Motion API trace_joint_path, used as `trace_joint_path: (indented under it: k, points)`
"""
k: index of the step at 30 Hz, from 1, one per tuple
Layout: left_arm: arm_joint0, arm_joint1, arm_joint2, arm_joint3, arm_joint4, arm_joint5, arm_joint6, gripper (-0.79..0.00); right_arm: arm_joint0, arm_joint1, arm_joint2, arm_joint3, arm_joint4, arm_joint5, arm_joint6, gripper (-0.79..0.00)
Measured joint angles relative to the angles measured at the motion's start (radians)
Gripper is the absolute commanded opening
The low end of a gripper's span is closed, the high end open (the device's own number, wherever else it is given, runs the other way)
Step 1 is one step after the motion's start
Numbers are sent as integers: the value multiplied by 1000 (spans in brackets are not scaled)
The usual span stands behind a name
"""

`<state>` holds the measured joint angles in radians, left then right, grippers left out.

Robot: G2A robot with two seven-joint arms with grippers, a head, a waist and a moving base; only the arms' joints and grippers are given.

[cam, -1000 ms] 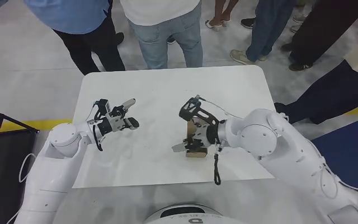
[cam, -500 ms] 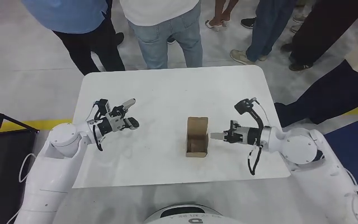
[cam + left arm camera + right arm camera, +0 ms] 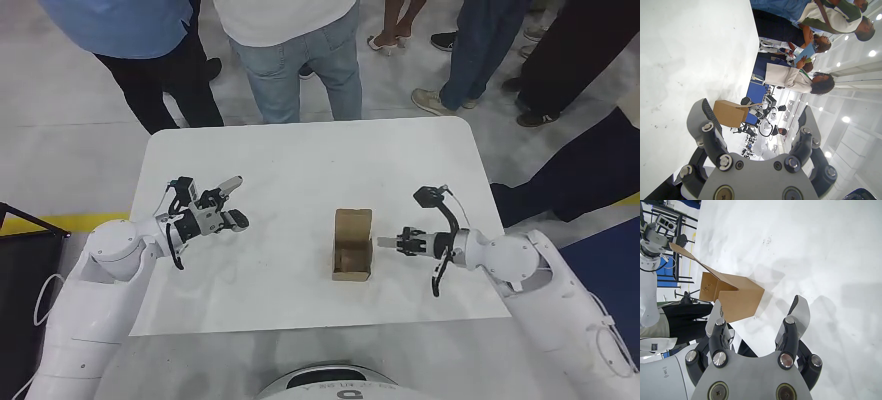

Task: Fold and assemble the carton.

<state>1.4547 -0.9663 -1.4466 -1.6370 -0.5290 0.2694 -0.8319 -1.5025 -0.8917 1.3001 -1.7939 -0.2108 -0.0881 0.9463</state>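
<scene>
carton [image 3: 352, 245] just beside right jaws, untouched

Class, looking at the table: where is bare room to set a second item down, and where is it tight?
Bare: the table between the left gripper and the carton, and the whole far strip beyond them. Tight: the gap between carton and right gripper.

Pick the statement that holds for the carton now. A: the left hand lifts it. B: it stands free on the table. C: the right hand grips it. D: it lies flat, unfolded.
B: the carton stands on the table, the open right hand close beside it, the open left hand farther off, neither touching.
</scene>
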Motion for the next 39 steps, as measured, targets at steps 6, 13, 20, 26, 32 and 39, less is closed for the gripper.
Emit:
trace_joint_path:
  k: [6,13,20,26,32,39]
  points:
    - [0,0,0,0,0,0,0,0,43,-11,-67,35,5,-1,11,-225]
    - [0,0,0,0,0,0,0,0,100,-25,-137,58,-12,21,14,-246]
    - [0,0,0,0,0,0,0,0,113,-32,-127,36,41,35,-43,-120]
    - [0,0,0,0,0,0,0,0,26,-27,-46,8,209,-86,-118,0]
    - [0,0,0,0,0,0,0,0,26,-27,-44,8,208,-87,-120,0]
    - [-17,-3,97,12,135,-182,-91,0,-6,-30,-55,13,233,-138,-149,0]
